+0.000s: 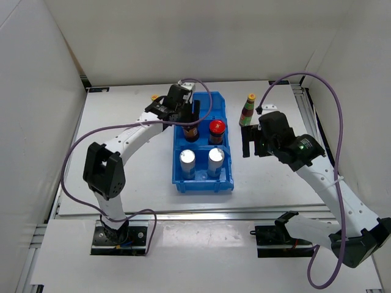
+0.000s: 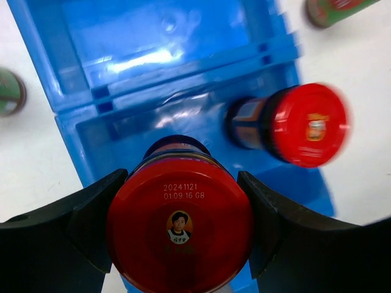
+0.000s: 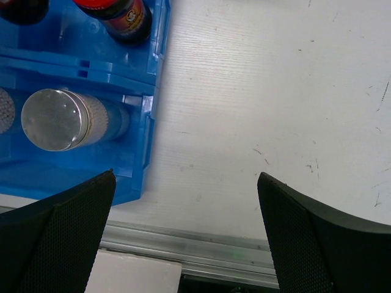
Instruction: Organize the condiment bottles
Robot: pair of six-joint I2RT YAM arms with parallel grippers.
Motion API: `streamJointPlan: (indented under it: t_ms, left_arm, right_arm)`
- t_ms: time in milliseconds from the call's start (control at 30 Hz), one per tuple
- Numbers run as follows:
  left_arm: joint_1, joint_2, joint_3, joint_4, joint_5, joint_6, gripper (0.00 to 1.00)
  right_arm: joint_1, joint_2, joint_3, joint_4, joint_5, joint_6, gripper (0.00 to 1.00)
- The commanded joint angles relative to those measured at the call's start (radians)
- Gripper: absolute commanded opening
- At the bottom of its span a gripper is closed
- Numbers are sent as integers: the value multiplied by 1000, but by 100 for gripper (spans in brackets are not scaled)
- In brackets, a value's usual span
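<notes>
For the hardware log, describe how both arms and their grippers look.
Both arms are white links between black joints: left arm, right arm. A purple cable loops along each. A green light glows on the right wrist. The right gripper has broad black fingers with fine grid texture. The left gripper is black too.

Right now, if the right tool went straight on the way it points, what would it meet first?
Probably the bare table, just beside the blue bin; the right tool is open and no bottle lies in that line.
</notes>
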Motion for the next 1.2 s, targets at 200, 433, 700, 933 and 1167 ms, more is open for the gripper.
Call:
streamJointPlan:
  t_ms: [200, 433, 700, 933, 1167]
  left_arm:
    - [0, 25, -54, 128, -49, -14, 15]
    - [0, 45, -45, 137, -27, -14, 43]
    - [0, 24, -11, 126, -27, 9, 98]
    - [0, -17, 108, 23, -36, 29, 100]
    - [0, -273, 12, 0, -240, 102, 100]
  right_arm:
    - [1, -49, 25, -47, 52, -7, 100]
    - [1, -59, 34, -67, 62, -7, 100]
    - [1, -26, 89, -77, 118, -7, 100]
    - [-31, 62, 166, -77, 171, -7, 100]
    - [-226, 188, 174, 109, -24, -37, 100]
